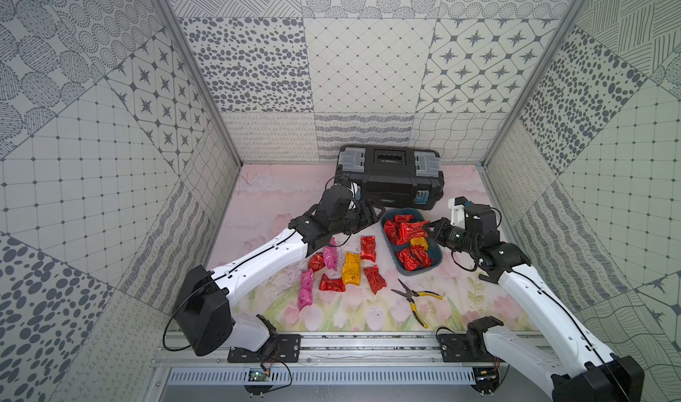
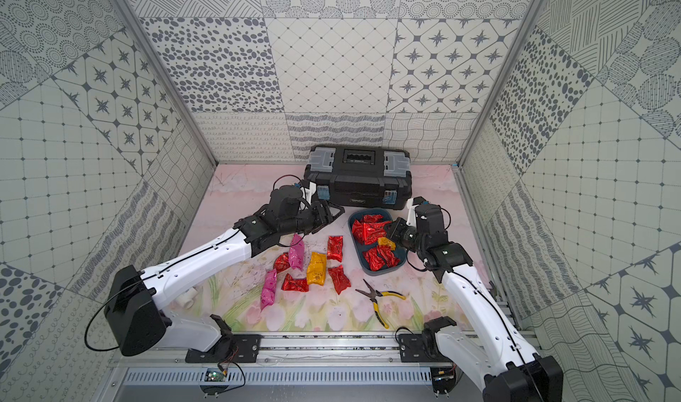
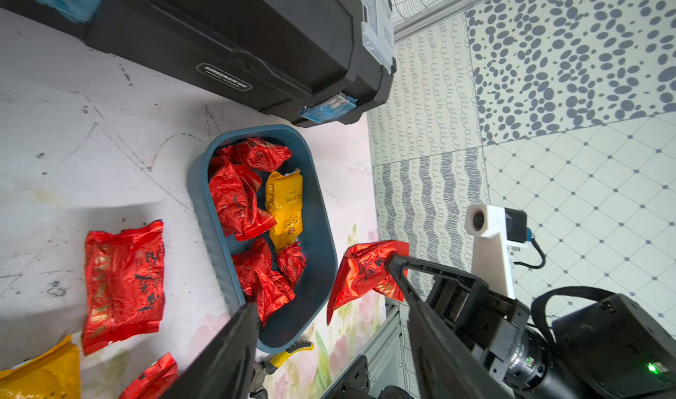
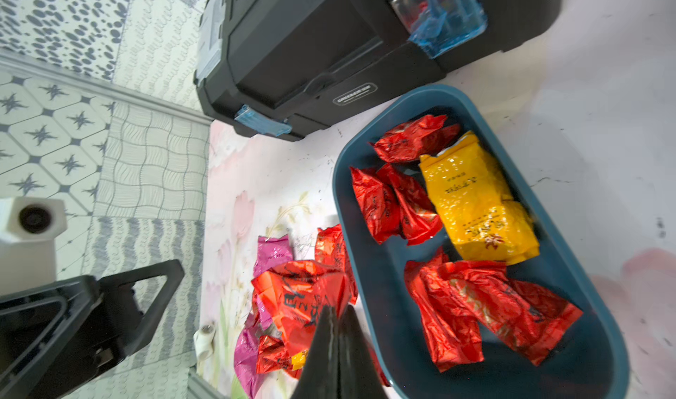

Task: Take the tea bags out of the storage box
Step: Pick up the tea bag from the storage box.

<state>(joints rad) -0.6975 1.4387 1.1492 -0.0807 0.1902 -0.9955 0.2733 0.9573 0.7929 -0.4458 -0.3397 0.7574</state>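
The storage box point(image 1: 437, 259) is a teal-blue tray in front of the toolbox, also seen in the wrist views point(image 3: 199, 185) point(image 4: 342, 196). Several red tea bags point(image 4: 472, 305) and a yellow one point(image 4: 475, 203) lie in it. More tea bags lie on the mat to its left: red point(image 1: 367, 248), yellow point(image 1: 351, 268), pink point(image 1: 306, 293). My right gripper point(image 1: 428, 229) point(image 4: 337, 311) is shut on a red tea bag point(image 4: 300, 293) point(image 3: 362, 273), held above the box. My left gripper point(image 1: 376, 216) point(image 3: 329, 305) hovers open and empty, left of the box's far end.
A large black toolbox point(image 1: 390, 179) stands shut against the back wall, close behind the box. Yellow-handled pliers point(image 1: 418, 300) lie on the mat in front of the box. A small white tube point(image 2: 186, 300) lies by the left arm's base. Patterned walls close three sides.
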